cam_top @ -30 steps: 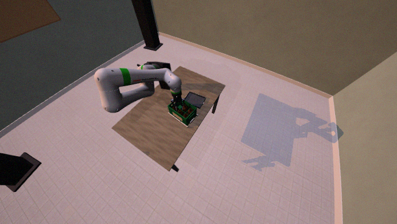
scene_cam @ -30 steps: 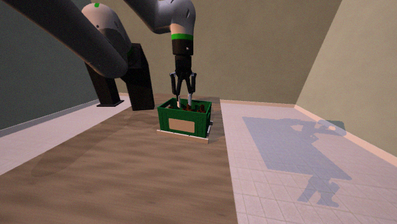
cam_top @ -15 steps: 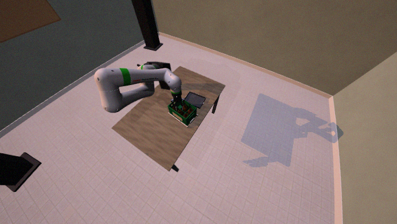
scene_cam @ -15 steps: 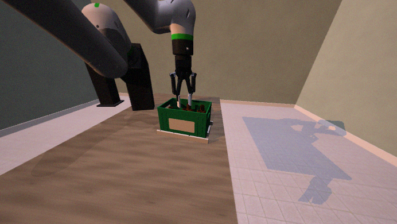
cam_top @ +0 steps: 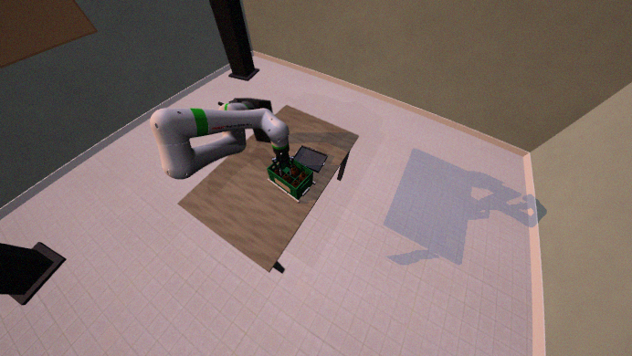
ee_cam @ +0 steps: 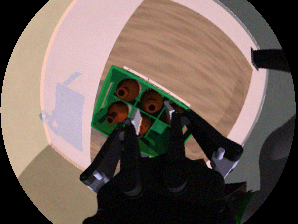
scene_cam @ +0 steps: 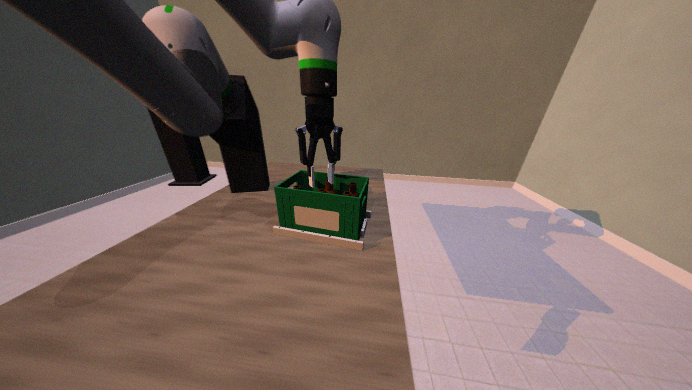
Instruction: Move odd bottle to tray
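Note:
A green crate (scene_cam: 321, 205) stands on a pale base board near the table's far right edge; it also shows in the overhead view (cam_top: 290, 178). Brown bottles stand in it, and only their tops show above the rim (scene_cam: 345, 189). In the wrist view I see several bottle tops (ee_cam: 128, 87) in the crate's cells (ee_cam: 136, 112). My gripper (scene_cam: 320, 180) points straight down, partly open, with its fingertips at the crate rim. The fingers straddle one bottle neck (ee_cam: 143, 124) in the middle of the crate's front row and are not closed on it. The dark tray (cam_top: 310, 158) lies empty just beyond the crate.
The table's right edge runs close beside the crate and tray. A dark pedestal (scene_cam: 242, 135) stands behind the crate to the left. The arm's links (scene_cam: 150, 55) hang over the left side of the table.

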